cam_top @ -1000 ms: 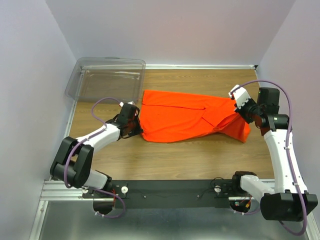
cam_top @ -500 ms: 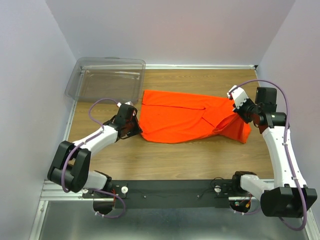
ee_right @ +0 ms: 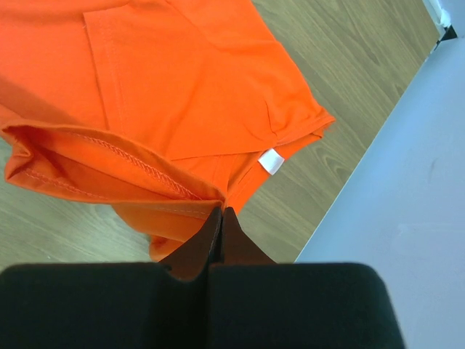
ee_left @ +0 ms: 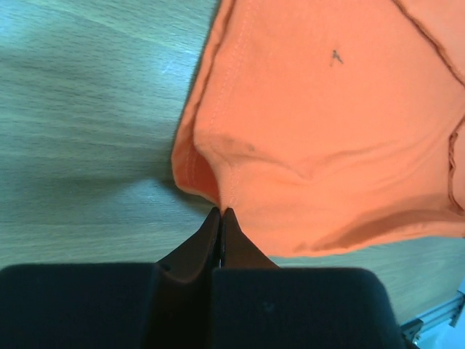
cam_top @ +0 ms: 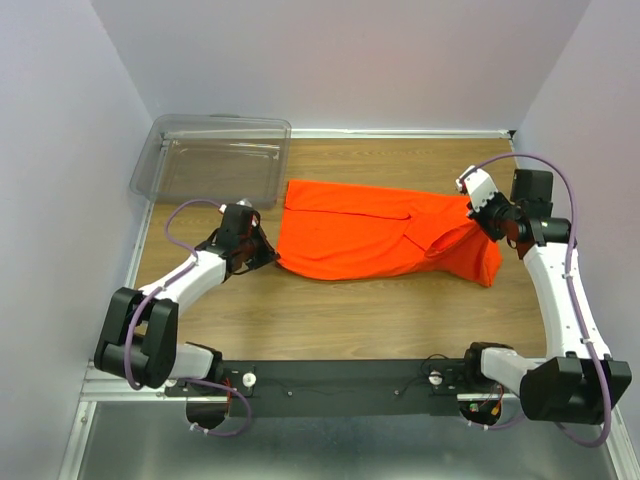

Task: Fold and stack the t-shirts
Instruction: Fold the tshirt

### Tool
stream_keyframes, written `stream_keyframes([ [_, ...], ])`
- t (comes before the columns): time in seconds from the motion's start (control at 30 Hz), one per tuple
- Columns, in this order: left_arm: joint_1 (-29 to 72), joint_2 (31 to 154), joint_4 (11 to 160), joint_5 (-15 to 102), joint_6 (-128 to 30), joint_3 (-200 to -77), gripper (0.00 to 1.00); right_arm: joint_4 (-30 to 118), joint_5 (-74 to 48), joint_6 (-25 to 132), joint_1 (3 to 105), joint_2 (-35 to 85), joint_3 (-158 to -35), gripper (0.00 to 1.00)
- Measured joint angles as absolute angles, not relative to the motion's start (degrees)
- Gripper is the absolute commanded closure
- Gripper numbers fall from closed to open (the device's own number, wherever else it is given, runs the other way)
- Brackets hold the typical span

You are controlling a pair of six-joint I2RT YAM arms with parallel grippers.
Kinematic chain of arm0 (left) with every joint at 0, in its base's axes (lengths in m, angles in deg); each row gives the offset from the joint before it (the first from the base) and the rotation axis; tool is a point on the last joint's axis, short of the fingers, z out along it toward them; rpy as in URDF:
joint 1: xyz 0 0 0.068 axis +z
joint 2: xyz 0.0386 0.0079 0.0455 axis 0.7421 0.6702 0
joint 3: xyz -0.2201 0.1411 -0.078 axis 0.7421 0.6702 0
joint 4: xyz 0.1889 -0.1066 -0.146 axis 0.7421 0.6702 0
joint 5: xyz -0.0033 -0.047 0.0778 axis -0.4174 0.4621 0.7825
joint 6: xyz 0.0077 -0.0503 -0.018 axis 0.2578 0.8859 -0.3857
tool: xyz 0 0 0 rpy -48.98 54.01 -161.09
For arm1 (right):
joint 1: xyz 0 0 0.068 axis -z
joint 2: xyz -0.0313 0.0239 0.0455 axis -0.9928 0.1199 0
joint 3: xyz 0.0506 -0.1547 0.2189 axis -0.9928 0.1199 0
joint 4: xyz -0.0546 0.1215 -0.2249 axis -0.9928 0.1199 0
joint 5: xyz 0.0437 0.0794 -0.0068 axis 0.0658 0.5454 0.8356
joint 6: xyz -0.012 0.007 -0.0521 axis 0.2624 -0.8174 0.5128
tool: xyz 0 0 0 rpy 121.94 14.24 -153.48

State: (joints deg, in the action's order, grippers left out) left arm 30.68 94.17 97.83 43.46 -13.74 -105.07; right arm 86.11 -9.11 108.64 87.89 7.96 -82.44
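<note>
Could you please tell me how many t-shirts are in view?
1: the orange t-shirt lies on the table, its ends pinched by the left pincer and right pincer. Folds could hide another.

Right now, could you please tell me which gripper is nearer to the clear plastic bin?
Left. The left gripper pinches the t-shirt at its left edge, close by the near right corner of the clear plastic bin; the right gripper grips the opposite end, far to the right.

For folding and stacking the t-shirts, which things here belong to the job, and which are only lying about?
Belonging to the job:
- orange t-shirt, only one in view
- left gripper, shut on the shirt's left end
- right gripper, shut on its right end

Only lying about:
- clear plastic bin, at the far left corner, apart from the shirt and both grippers
</note>
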Motion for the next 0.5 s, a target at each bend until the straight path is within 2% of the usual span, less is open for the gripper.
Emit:
stream_keyframes([
  [0.5, 31.0, 96.3, 96.5, 38.8, -15.3, -104.3, 1.00, 85.1, -5.5, 108.7, 91.8, 8.6, -83.4, 1.00],
])
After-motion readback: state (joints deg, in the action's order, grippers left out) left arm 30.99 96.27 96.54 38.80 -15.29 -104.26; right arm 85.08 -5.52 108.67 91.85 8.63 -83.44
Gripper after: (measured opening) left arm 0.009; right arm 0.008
